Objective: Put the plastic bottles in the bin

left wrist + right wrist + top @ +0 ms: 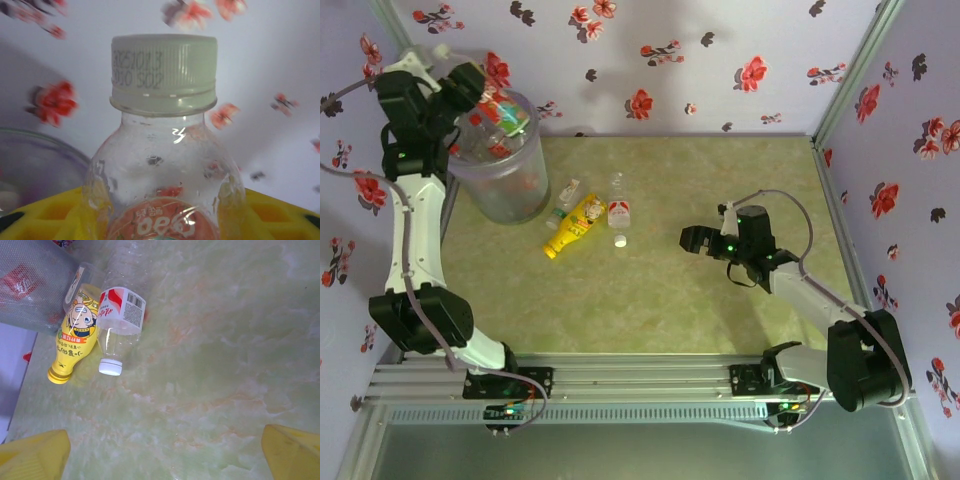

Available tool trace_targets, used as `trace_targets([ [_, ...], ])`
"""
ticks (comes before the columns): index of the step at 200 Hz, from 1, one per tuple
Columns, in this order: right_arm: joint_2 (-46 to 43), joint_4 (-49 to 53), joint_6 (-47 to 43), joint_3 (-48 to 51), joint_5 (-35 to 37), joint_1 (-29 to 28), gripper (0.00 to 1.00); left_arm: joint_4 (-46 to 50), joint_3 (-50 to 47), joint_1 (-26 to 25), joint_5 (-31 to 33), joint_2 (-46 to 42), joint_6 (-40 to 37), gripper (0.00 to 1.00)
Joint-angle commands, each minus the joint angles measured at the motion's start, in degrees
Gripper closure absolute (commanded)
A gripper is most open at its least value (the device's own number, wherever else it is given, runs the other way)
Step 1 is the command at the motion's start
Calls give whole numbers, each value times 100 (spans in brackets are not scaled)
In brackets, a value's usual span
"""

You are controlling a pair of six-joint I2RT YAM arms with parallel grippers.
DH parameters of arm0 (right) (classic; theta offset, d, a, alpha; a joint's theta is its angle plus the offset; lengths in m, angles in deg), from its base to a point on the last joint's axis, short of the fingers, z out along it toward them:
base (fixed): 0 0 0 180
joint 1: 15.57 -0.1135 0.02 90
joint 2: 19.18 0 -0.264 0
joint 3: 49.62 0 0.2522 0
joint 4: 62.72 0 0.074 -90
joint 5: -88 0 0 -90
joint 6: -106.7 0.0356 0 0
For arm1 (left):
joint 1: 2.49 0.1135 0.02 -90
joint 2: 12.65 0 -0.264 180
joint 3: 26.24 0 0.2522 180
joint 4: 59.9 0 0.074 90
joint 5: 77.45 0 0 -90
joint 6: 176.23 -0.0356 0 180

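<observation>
Counter, green marbled, floral walls around it. Bin upper left of the top view, several bottles already inside. Left arm raised over the bin rim; left tool clenched on a clear bottle with a white cap, seen close in the left wrist view between yellow fingers, bin edge at lower left of that frame. Right arm mid-right of the top view, right tool wide open and empty, hovering above the counter, well apart from the remaining bottles. Left on the counter just right of the bin: yellow bottle, white-capped bottle touching it, and a third small bottle nearer the bin.

Step in hand: dropping the held bottle in the bin. Next: release over the opening, then right tool should reach for the white-capped bottle.
</observation>
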Motion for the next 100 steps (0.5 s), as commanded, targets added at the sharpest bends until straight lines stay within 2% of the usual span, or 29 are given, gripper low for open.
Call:
trace_targets([
  [1,-46,125,15,-120,102,34,1,-529,-161,192,777,92,-71,74],
  [19,-142,231,-11,-107,153,35,1,-795,-198,223,1153,331,-129,75],
  [42,-267,414,-79,-96,232,35,1,-892,-15,223,1198,788,-206,75],
  [100,-352,635,-203,-70,412,35,1,-43,436,-32,1200,1718,-623,76],
])
